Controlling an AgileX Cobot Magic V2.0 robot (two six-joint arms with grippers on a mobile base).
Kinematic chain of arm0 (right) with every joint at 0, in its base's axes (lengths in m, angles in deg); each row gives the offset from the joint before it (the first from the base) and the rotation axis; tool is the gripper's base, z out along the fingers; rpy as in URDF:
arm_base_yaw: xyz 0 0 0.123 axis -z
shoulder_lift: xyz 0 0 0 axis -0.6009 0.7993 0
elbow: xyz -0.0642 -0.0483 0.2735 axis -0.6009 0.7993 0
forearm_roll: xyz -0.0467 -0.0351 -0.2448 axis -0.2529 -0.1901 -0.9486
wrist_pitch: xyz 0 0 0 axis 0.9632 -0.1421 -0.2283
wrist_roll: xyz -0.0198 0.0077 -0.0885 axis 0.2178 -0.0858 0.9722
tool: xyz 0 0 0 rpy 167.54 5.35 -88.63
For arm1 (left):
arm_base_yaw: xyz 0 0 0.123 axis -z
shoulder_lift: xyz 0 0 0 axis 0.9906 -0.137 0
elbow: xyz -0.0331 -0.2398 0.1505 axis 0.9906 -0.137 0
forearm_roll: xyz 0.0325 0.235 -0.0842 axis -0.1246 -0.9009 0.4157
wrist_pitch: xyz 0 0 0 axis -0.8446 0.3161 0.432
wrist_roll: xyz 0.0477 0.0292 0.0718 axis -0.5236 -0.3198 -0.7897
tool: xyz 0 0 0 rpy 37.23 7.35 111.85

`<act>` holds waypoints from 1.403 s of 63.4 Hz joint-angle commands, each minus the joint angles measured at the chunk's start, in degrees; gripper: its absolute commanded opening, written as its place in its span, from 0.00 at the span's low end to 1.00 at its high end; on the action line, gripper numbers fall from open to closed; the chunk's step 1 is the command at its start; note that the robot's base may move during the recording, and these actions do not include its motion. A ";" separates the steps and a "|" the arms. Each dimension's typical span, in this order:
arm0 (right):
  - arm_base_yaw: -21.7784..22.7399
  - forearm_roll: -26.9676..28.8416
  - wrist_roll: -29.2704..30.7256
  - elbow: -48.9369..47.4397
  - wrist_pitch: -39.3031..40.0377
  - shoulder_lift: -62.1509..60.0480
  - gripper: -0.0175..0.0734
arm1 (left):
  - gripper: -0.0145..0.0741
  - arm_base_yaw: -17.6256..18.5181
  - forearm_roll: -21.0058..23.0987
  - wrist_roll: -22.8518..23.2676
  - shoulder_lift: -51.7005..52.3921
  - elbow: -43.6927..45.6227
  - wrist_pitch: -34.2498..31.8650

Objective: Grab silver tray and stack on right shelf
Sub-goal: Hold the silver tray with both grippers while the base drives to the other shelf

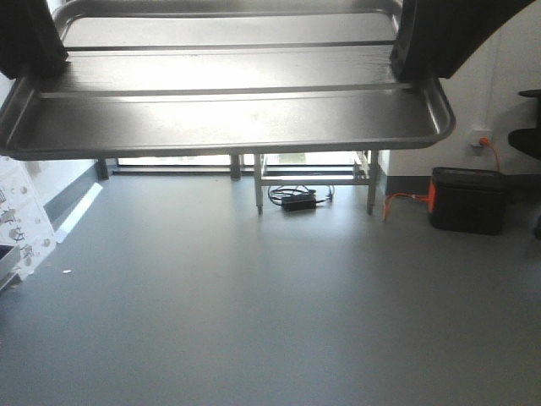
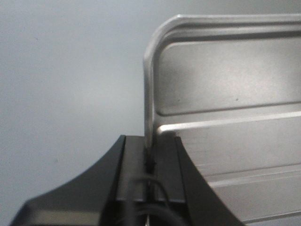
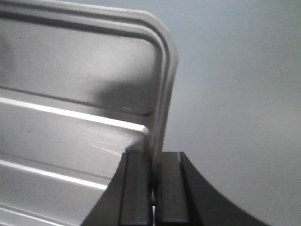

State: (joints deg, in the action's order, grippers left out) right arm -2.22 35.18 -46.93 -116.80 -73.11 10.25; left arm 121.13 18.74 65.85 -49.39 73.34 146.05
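The silver tray is held up in the air across the top of the front view, level, with two raised ribs along it. My left gripper is shut on the tray's left short rim; the tray fills the right half of the left wrist view. My right gripper is shut on the tray's right short rim; the tray fills the left half of the right wrist view. Both arms show as dark shapes at the front view's top corners, the left gripper and the right gripper. The right shelf is out of view.
Grey floor lies below. A steel-legged table frame stands at the back with a black power adapter and cables under it. A black and orange box sits by the right wall. A white object is at the left edge.
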 commanded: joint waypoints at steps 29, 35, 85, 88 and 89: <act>0.15 -2.54 1.05 -2.12 2.43 -2.01 0.25 | 0.06 0.56 -1.42 -0.70 1.48 1.79 -0.97; 0.15 -2.54 1.05 -2.12 2.43 -2.01 0.25 | 0.06 0.56 -1.42 -0.70 1.48 1.79 -0.97; 0.15 -2.54 1.05 -2.12 2.43 -2.01 0.25 | 0.06 0.56 -1.58 -0.70 1.48 1.79 -1.07; 0.15 -2.54 1.05 -2.12 2.43 -2.01 0.25 | 0.06 0.56 -1.58 -0.70 1.48 1.79 -1.07; 0.15 -2.54 1.05 -2.12 2.43 -2.01 0.25 | 0.06 0.56 -1.58 -0.70 1.48 1.79 -1.07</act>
State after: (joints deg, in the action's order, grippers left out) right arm -2.22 35.07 -46.93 -116.80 -73.10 10.25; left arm 121.13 18.74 65.85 -49.71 73.47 145.70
